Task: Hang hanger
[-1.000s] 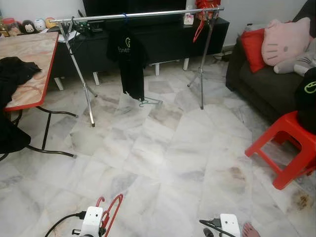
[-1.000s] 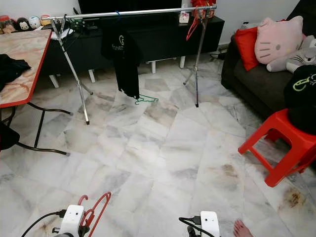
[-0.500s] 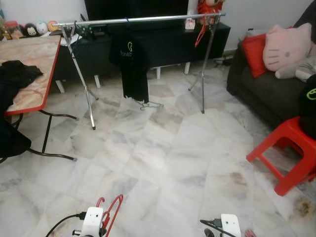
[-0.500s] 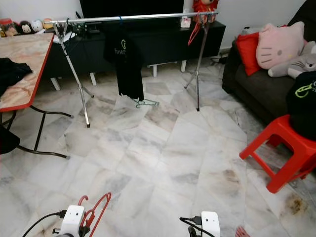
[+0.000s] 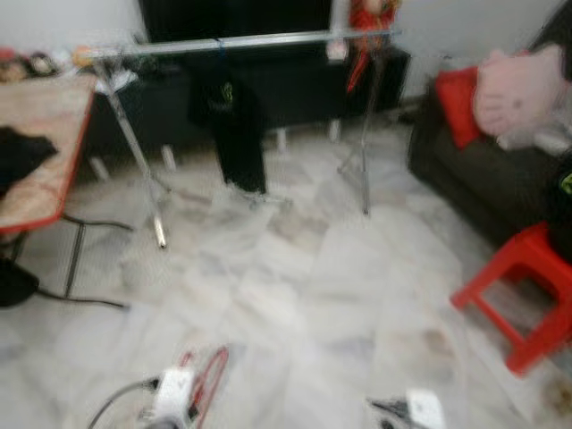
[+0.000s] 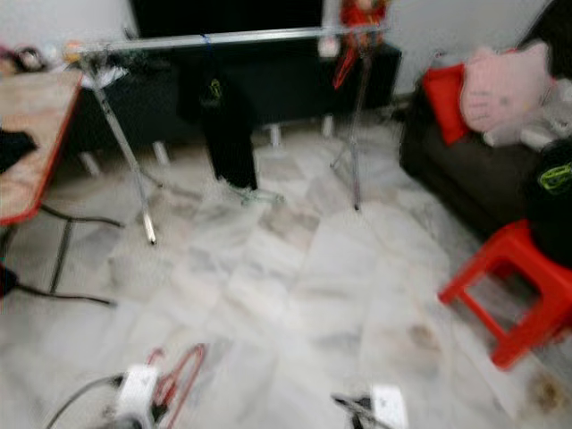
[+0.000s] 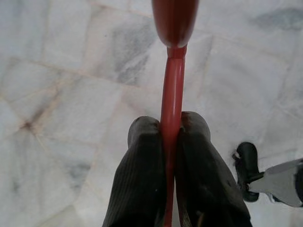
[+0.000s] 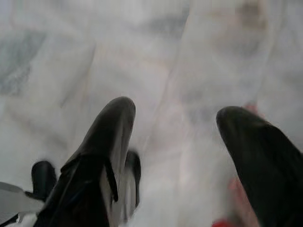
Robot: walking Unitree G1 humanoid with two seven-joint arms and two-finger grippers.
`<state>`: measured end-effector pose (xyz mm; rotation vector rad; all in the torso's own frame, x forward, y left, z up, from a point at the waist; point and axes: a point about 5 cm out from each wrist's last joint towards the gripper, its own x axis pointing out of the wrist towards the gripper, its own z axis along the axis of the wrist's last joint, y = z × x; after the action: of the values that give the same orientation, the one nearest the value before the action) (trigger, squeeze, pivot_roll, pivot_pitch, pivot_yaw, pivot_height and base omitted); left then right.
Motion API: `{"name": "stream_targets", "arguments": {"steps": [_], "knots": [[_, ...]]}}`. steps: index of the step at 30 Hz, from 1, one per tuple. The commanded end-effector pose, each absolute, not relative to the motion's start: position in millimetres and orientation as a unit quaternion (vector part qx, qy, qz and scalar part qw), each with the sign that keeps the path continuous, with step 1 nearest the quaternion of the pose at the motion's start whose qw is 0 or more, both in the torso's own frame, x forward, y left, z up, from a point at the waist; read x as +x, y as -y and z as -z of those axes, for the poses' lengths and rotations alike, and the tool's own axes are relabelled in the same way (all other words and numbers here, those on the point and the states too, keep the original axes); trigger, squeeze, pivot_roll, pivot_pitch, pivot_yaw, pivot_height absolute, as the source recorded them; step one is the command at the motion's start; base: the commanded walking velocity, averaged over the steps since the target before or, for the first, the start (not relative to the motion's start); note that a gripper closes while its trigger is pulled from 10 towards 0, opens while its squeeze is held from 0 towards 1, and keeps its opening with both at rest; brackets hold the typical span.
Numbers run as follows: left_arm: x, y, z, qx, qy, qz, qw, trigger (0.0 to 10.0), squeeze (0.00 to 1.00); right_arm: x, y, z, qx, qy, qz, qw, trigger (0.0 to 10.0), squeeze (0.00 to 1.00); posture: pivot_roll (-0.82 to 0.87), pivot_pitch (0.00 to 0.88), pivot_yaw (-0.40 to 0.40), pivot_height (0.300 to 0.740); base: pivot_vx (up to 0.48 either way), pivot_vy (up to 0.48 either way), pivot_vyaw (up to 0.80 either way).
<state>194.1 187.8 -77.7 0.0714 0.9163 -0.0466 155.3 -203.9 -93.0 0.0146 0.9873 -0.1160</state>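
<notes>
The left gripper [image 7: 169,124] is shut on a red hanger [image 7: 171,85], whose thin bar runs between the two black fingers. The same hanger [image 5: 207,380] sticks up beside my left wrist at the bottom of the blurred eye views. Across the room stands a silver clothes rail [image 5: 241,42] with a black T-shirt [image 5: 234,125] hanging from it and a red figurine behind its right end. My right gripper [image 8: 177,113] is open over the marble floor, with nothing between its fingers.
A red-edged table [image 5: 45,134] with dark clothes on it stands at the left. To the right are a red stool [image 5: 527,286] and a dark sofa [image 5: 465,170] with a pink cushion [image 5: 518,85]. A hanger [image 5: 268,201] lies on the floor under the T-shirt.
The eye views have gone blurred and shifted a little, so the camera is moving. Both arms keep their place at the bottom, and the left gripper still holds the hanger.
</notes>
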Motion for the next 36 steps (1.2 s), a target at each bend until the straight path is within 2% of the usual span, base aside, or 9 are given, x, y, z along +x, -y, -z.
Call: {"name": "stream_targets", "arguments": {"steps": [1,36], "knots": [[188.6,-200.7,78.9,0.048,-0.453,0.011,0.89,10.0,0.0,160.4,193.0,92.6,0.013,-0.469,0.042,0.882,10.0,0.0,-0.05,0.0,-0.027,0.74,0.322,0.0,0.0],[182.4,-196.4,82.9,0.052,-0.465,0.023,0.883,10.0,0.0,161.0,193.4,92.4,0.007,-0.47,0.04,0.882,10.0,0.0,-0.06,0.0,-0.017,0.74,0.328,0.0,0.0]]}}
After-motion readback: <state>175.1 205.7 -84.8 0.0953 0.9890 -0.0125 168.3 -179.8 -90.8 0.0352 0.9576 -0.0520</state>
